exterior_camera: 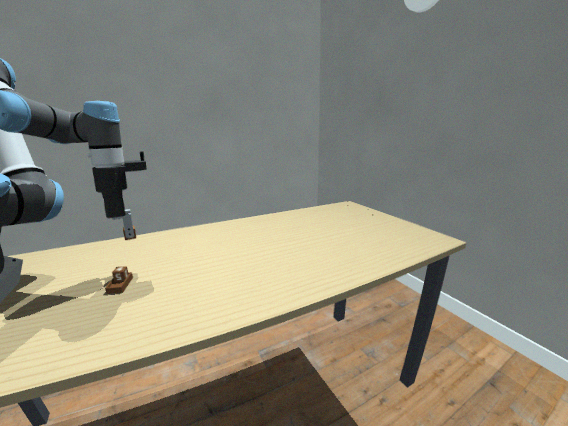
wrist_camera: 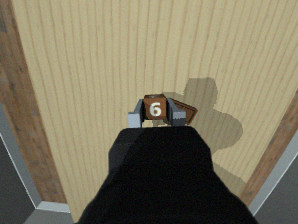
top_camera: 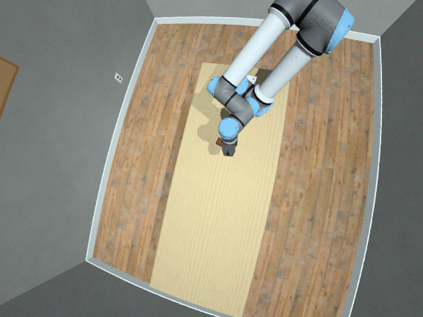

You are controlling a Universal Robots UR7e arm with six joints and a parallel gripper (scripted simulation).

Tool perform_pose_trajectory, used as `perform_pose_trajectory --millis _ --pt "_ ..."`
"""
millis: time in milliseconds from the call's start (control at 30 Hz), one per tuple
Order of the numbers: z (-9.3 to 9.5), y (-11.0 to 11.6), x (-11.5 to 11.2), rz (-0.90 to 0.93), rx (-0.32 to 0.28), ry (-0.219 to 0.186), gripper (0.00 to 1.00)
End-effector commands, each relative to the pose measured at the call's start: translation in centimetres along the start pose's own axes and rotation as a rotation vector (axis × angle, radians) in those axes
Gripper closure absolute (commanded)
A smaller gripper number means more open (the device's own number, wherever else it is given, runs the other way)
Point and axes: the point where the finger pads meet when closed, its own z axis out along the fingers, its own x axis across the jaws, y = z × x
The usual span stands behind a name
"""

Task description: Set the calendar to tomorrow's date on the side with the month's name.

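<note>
My gripper (exterior_camera: 129, 233) (wrist_camera: 154, 105) is shut on a brown cube (wrist_camera: 155, 106), held in the air above the table. A white 6 on the cube faces the wrist camera and looks upright there; its other faces cannot be read. The brown tray (exterior_camera: 115, 289) (wrist_camera: 188, 111) stands flat on the table, below the gripper and partly hidden in the wrist view. The other brown cube (exterior_camera: 118, 275) sits in the tray, with a white mark like a 5 on the side towards the exterior camera. In the top view the arm hides the fingers and held cube.
The pale wooden table (top_camera: 220, 208) (exterior_camera: 260, 270) extends far beyond the tray. The arm's shadow falls over and around the tray. The robot's base stands at the table's end, on the left in the exterior view.
</note>
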Motion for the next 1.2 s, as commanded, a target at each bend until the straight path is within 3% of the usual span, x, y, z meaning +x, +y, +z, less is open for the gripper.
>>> perform_pose_trajectory --millis 0,1167 --pt "0.0 -0.2 -0.9 -0.174 0.004 -0.004 0.43" --pt "0.1 0.0 -5.6 -1.064 0.013 0.007 0.43"
